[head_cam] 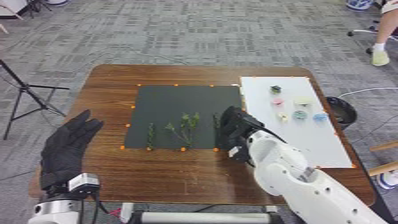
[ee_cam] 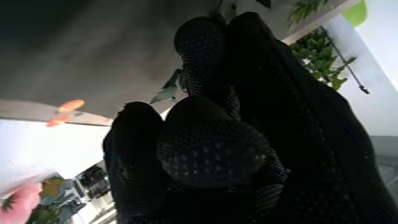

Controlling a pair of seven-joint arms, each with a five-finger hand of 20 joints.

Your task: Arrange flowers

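Note:
My right hand (head_cam: 233, 126) is at the right edge of the dark mat (head_cam: 169, 97), close beside a thin green sprig (head_cam: 216, 121). A leafy stem (head_cam: 185, 131) lies at the mat's middle, and another sprig (head_cam: 151, 136) is farther left. Left of the mat, my left hand (head_cam: 64, 146) is open over the table's edge. In the right wrist view, green leaves (ee_cam: 167, 93) show right beside my right hand (ee_cam: 213, 155); whether it holds them is hidden. A pink flower (ee_cam: 19, 204) is visible there too.
The white board (head_cam: 306, 142) right of my right hand bears a pink flower (head_cam: 277, 101), a blue one (head_cam: 320, 117), a teal one (head_cam: 299, 115) and others. A black bin (head_cam: 342, 111) stands beyond the table's right edge.

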